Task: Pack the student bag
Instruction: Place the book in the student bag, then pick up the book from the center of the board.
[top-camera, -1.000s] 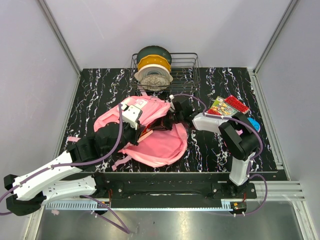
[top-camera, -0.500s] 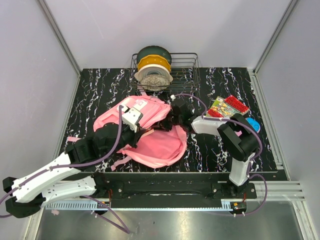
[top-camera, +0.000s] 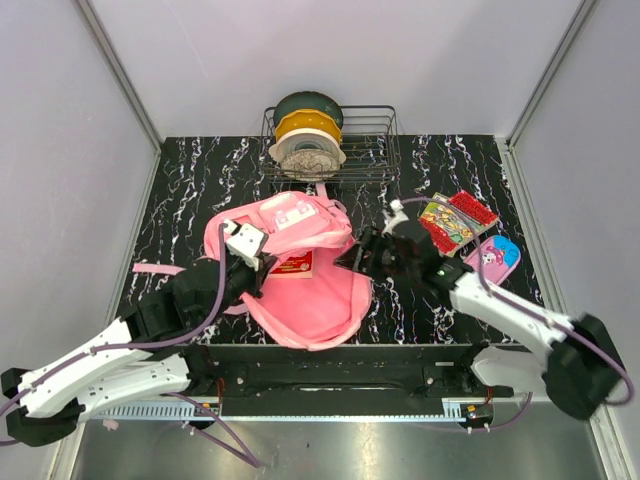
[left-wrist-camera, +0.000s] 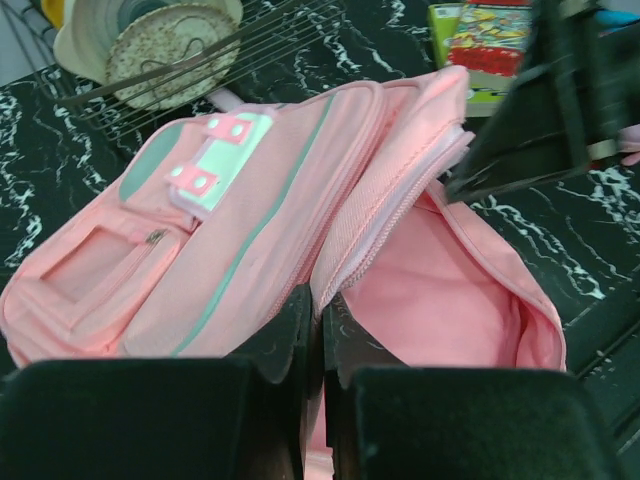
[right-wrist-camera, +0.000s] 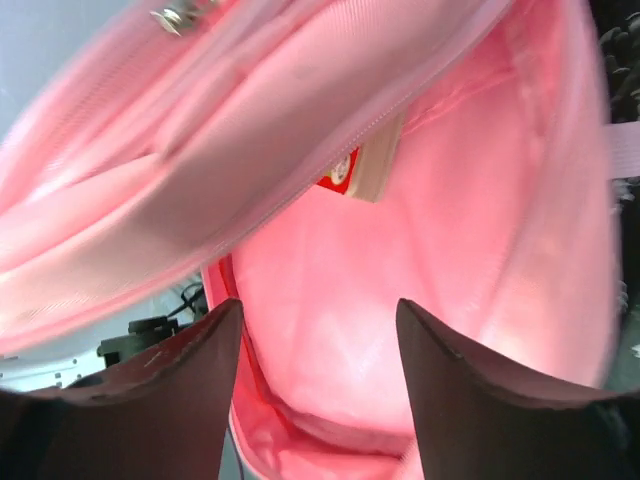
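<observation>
The student bag (top-camera: 320, 300), a large soft pink backpack, lies open in the middle of the table. Its front flap (left-wrist-camera: 230, 210), with a white and pale-green patch, is held up and to the left. My left gripper (top-camera: 260, 262) (left-wrist-camera: 320, 305) is shut on the flap's zip edge. My right gripper (top-camera: 357, 258) (right-wrist-camera: 315, 320) is open at the bag's right rim, facing the pink lining (right-wrist-camera: 400, 300), with nothing between its fingers. A red book or box with a pale edge shows inside the opening.
A wire dish rack with plates and bowls stands at the back. To the bag's right lie a colourful printed book (top-camera: 447, 222), a red item (top-camera: 473, 208) and a small pink pencil case (top-camera: 490, 258) with a blue end. My right arm stretches low across the front right.
My right gripper opened and drew back right and nearer, its arm dropping low and uncovering the pencil case. The left gripper kept hold of the flap as the bag's mouth widened.
</observation>
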